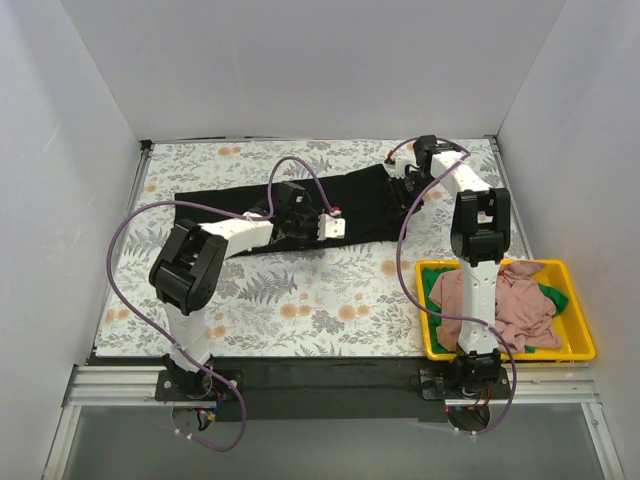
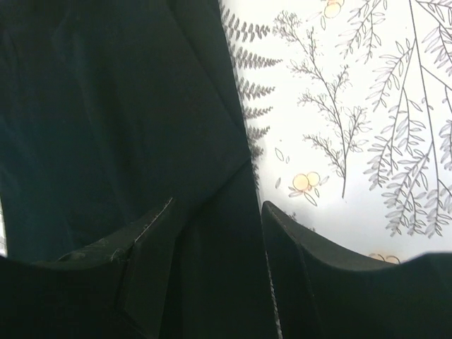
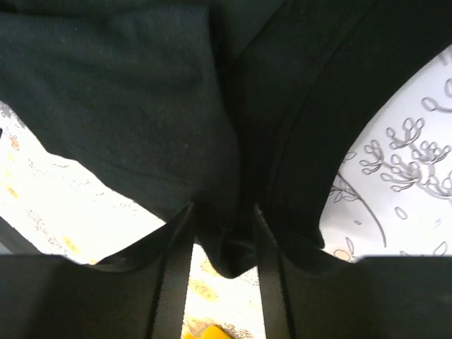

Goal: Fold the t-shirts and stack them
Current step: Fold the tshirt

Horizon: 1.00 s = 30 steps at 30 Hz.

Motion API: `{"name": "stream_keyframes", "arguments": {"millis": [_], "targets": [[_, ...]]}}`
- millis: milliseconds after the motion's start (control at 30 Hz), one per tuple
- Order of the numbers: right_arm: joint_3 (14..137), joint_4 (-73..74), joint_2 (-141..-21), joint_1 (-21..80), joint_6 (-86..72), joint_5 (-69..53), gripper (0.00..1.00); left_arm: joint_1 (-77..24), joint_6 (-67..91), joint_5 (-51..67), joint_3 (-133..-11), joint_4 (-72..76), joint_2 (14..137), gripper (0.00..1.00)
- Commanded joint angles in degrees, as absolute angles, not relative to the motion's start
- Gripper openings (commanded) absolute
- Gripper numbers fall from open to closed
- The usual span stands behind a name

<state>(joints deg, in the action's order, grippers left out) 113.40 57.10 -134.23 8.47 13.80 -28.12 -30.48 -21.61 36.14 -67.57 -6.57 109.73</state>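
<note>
The black t-shirt (image 1: pixel 360 205) lies stretched in a long band across the far half of the floral tablecloth (image 1: pixel 300 300), running from the left side towards the far right corner. My left gripper (image 1: pixel 333 224) is down on it near the middle of its near edge. In my left wrist view the two fingers (image 2: pixel 148 244) stand part-way apart with dark cloth filling the gap between them and the shirt's edge running up alongside the printed ferns. I cannot tell whether I am pinching that cloth or only straddling it. My right gripper (image 1: pixel 397 172) is at the shirt's far right end, and there it has not yet closed on the cloth. In my right wrist view the fingers (image 3: pixel 173 282) stand part-way open with a bunched fold of black fabric between them, and the rest of the shirt fans out beyond over the tablecloth. Well apart from all this, at the near right corner of the table, the yellow bin (image 1: pixel 545 354) holds the pink t-shirt (image 1: pixel 520 305), crumpled in a heap. The green t-shirt (image 1: pixel 556 297) shows beneath it along the sides.
</note>
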Motion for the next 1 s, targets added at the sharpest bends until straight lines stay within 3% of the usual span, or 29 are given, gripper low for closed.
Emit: {"name": "stream_keyframes", "arguments": {"millis": [0,67,133,200,367,600,767,867,967], "targets": [[116.98,57.31,-134.03,8.53,12.75,-27.60,0.46,-31.46,-24.43,35.51,-69.08,-2.64,108.54,0.49],[116.98,57.22,-133.86,8.53,12.74,-27.51,0.52,-31.90,-24.17,35.16,-68.73,-2.29,108.54,0.49],[117.07,57.13,-133.86,8.53,12.83,-28.21,0.52,-31.99,-23.73,35.16,-68.90,-2.02,108.72,0.49],[117.33,57.04,-133.68,8.44,12.83,-28.65,0.42,-32.08,-23.99,35.24,-68.82,-1.85,109.25,0.49],[117.42,57.04,-132.98,8.53,13.01,-29.27,0.40,-32.52,-25.22,35.07,-68.99,-1.76,110.30,0.49],[117.25,57.13,-132.36,8.53,13.18,-29.00,0.15,-32.87,-25.31,34.54,-70.31,-1.14,111.97,0.50],[117.68,57.04,-131.66,8.44,13.36,-28.57,0.14,-32.87,-25.49,34.54,-70.66,-1.14,112.15,0.50],[118.30,56.95,-131.40,8.53,13.27,-28.65,0.02,-32.96,-25.84,34.98,-70.49,-0.97,112.32,0.52],[118.48,56.87,-131.13,8.53,13.18,-30.32,0.01,-33.13,-26.63,35.16,-70.40,-0.70,112.67,0.53]]}}
